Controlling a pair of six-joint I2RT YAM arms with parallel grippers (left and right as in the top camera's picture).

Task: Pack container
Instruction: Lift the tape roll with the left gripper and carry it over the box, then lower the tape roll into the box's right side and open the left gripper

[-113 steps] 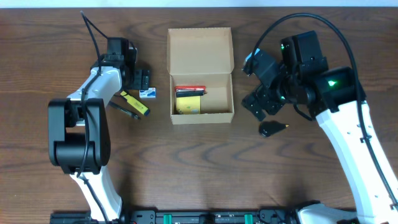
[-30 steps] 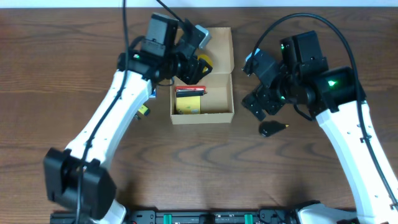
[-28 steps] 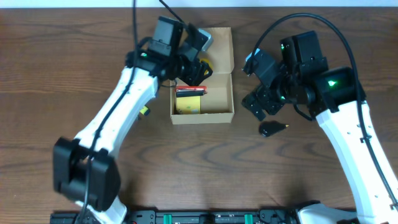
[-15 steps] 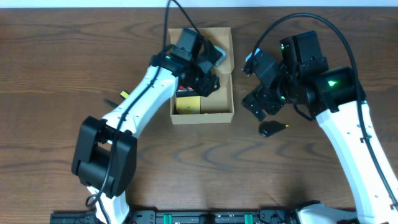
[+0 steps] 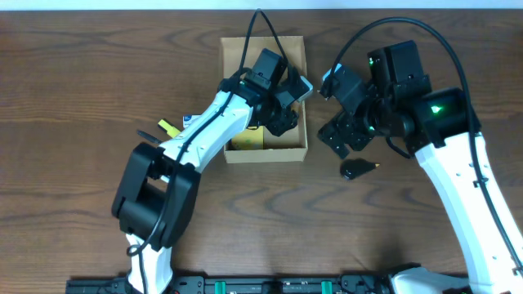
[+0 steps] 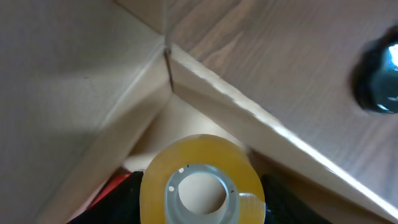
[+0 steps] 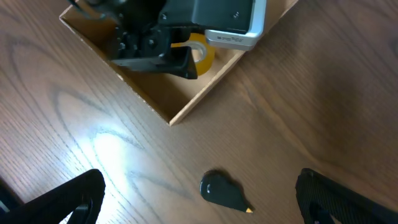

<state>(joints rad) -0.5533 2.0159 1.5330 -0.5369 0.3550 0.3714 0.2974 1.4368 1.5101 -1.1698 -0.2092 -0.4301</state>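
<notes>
Near right, on table [image 5: 82,204]: small black tool [image 5: 357,169]; just beyond, right gripper [image 5: 341,135], jaws wide, empty. Centre-far: container [image 5: 265,155], flap open, left gripper [image 5: 282,117] over its right half, jaws clamped on tape roll [image 6: 200,180]. Possible fault: roll catching right wall on release, tipping out.

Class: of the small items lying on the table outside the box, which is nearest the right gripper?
The black teardrop-shaped piece, right of the box, beside the right gripper; the yellow item lies left of the box.
</notes>
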